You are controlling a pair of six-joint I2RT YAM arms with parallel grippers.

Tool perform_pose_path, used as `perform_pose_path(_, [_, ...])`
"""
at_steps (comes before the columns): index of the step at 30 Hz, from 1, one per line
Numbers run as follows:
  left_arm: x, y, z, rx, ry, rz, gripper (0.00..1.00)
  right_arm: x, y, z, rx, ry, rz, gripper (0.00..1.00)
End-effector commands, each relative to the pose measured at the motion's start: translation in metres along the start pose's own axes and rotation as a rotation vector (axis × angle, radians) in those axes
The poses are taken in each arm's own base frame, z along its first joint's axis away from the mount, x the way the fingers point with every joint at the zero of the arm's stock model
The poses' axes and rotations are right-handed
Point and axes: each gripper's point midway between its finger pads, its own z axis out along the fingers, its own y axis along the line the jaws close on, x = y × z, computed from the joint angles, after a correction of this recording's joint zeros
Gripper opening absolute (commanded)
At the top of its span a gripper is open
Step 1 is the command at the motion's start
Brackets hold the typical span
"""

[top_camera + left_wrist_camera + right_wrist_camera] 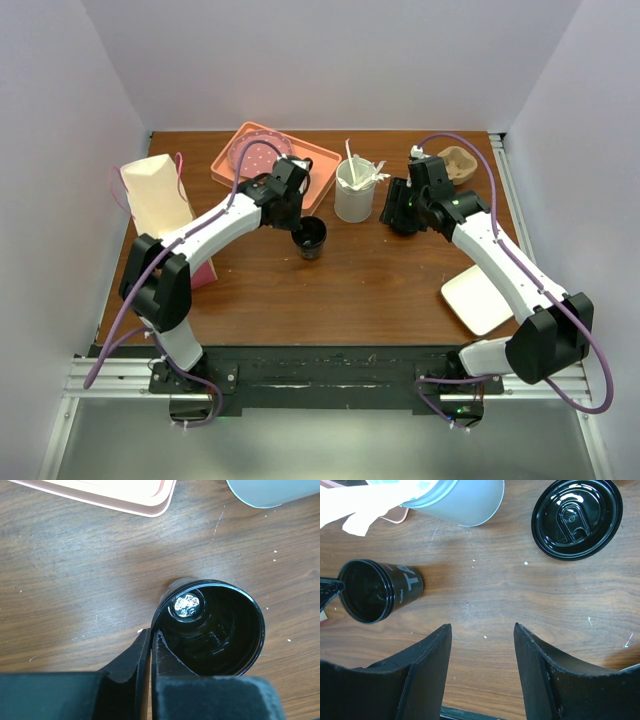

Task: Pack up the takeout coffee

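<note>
The takeout coffee cup [311, 238] is black with white lettering and stands open, without its lid, on the wooden table. It also shows in the left wrist view [210, 630] and in the right wrist view [395, 587]. My left gripper [151, 632] is shut on the cup's rim, one finger inside and one outside. In the top view the left gripper [298, 226] is at the cup's back left. The round black lid [577, 517] lies flat on the table, apart from the cup. My right gripper [482, 626] is open and empty over bare wood, to the right of the cup.
A white container [356, 190] with stirrers and napkins stands behind the cup. A pink tray [275, 160] lies at the back left. A cream and pink paper bag [160, 195] stands at the left. A white plate [480, 298] lies front right, a brown cardboard holder [458, 165] back right.
</note>
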Motion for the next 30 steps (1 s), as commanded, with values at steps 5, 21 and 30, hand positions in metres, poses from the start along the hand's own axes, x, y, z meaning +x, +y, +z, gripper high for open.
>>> perform_pose_path(5, [-0.031,-0.012,-0.023,0.062,-0.064,-0.012,0.00,-0.006,0.012,-0.006,-0.054,-0.024,-0.005,0.57])
perform_pose_path(21, [-0.015,-0.003,-0.005,0.021,0.031,-0.020,0.00,-0.005,0.013,-0.007,-0.048,-0.015,-0.009,0.57])
perform_pose_path(30, [-0.017,-0.003,-0.005,0.020,0.031,-0.012,0.08,-0.005,0.013,-0.007,-0.046,-0.013,-0.006,0.57])
